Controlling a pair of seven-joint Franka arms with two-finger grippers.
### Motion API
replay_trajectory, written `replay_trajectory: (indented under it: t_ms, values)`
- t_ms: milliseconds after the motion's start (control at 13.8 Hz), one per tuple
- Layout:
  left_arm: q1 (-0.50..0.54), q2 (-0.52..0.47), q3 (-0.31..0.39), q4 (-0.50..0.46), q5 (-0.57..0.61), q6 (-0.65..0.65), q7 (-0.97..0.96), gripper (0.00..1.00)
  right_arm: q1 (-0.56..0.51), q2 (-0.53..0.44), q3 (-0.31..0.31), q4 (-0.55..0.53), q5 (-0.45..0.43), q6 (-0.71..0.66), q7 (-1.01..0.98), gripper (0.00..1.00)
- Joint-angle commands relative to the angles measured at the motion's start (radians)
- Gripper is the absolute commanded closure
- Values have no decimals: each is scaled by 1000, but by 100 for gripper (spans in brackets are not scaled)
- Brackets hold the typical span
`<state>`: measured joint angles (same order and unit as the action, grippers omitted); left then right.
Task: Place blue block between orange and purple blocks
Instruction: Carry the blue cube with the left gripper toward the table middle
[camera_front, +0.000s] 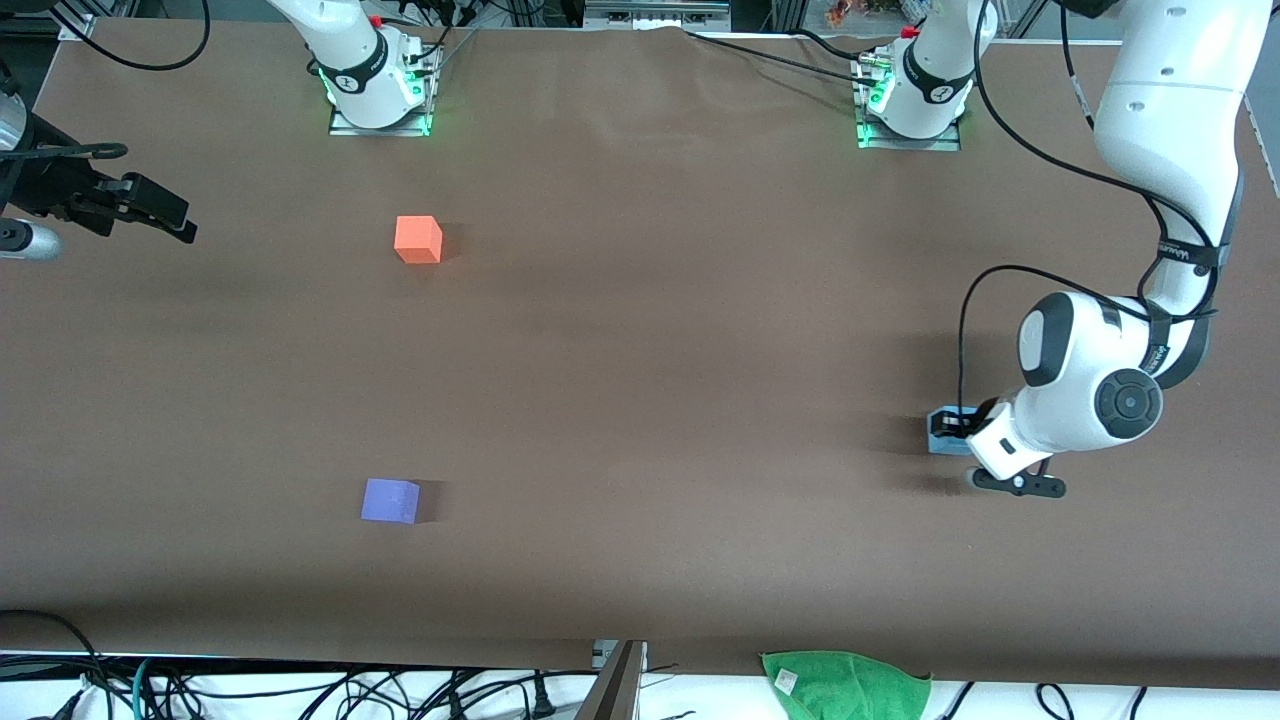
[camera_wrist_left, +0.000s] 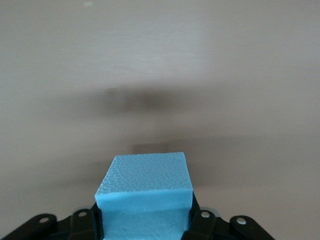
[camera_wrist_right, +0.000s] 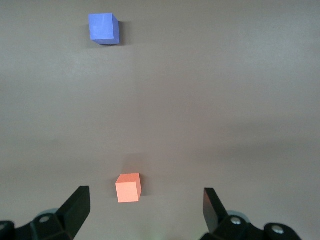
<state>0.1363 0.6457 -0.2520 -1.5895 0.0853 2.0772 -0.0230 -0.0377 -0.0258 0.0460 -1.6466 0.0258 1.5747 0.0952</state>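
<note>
The left gripper (camera_front: 952, 425) has clamped the blue block (camera_wrist_left: 145, 192) on the table to carry it between the orange block (camera_front: 418, 240) and the purple block (camera_front: 390, 500); the right gripper (camera_wrist_right: 145, 207) waits, jaws wide.

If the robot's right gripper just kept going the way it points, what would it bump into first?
Probably the orange block, which lies just ahead of the open right gripper; the purple block sits well past it. Depth is uncertain.

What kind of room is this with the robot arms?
Probably a robot lab. Two arms are bolted to a brown table, loose cables hang along its edge, and only test things lie on it: an orange block, a purple block, and a blue block held by the left gripper.
</note>
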Motion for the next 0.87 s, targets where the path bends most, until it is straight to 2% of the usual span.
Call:
replay_trajectory:
  t_ms: [0, 218, 509, 800]
  values:
    - [-6, -34, -100, 58, -21, -129, -133, 90, -16, -22, 11, -15, 14, -7, 8, 0]
    - [-41, -28, -237, 68, -19, -144, -387, 90, -16, -22, 11, -15, 14, -7, 6, 0]
    - [-257, 3, -242, 86, -22, -115, -578, 87, -17, -20, 9, -13, 2, 5, 4, 0]
    - [-421, 84, -227, 96, -7, 70, -725, 81, -17, -3, 9, -7, -12, 10, 1, 0]
